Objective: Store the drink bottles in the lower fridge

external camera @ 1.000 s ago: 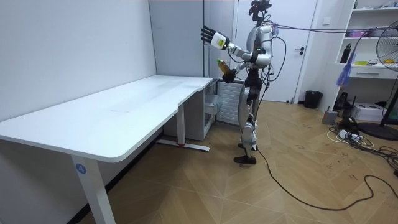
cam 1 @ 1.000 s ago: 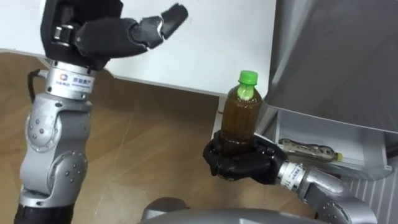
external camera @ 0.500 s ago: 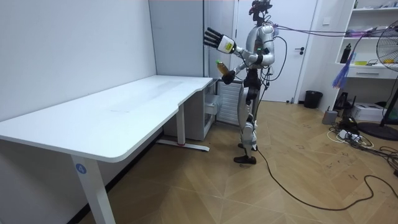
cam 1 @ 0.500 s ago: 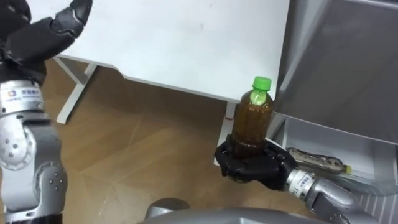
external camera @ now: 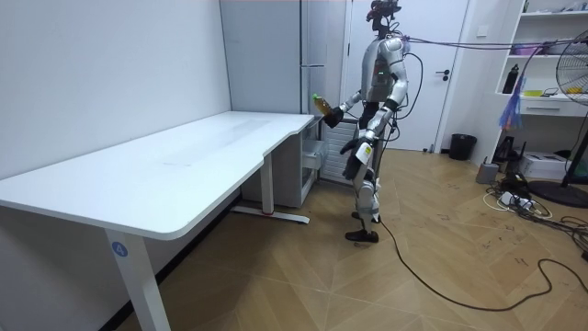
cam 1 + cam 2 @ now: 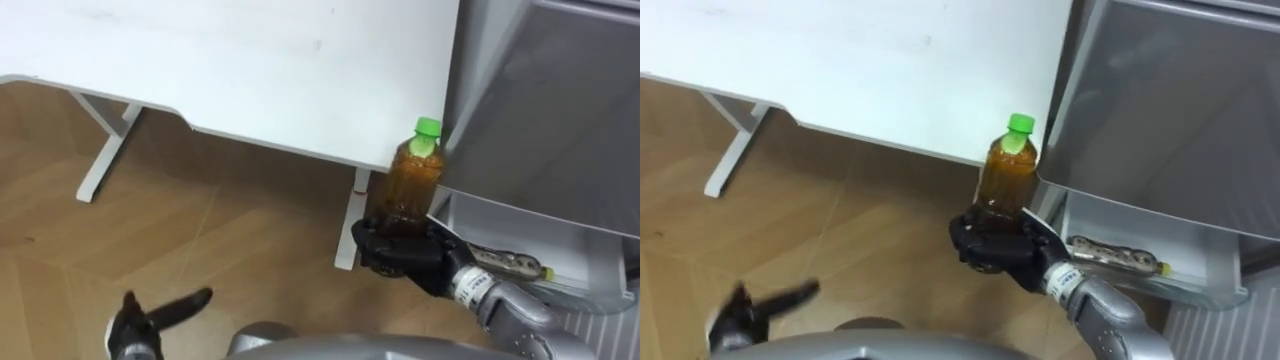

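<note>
Office-type room, sparsely furnished. Marked as such by a long white worktop on slim white legs, set along a plain white wall, with a herringbone wood floor below and a white door at the back. Tall grey fridge at the worktop's far end, with its lower drawer pulled open. On the room view's right, white open shelves, a standing fan, a small dark waste bin near the door, and loose cables scattered on the floor.
</note>
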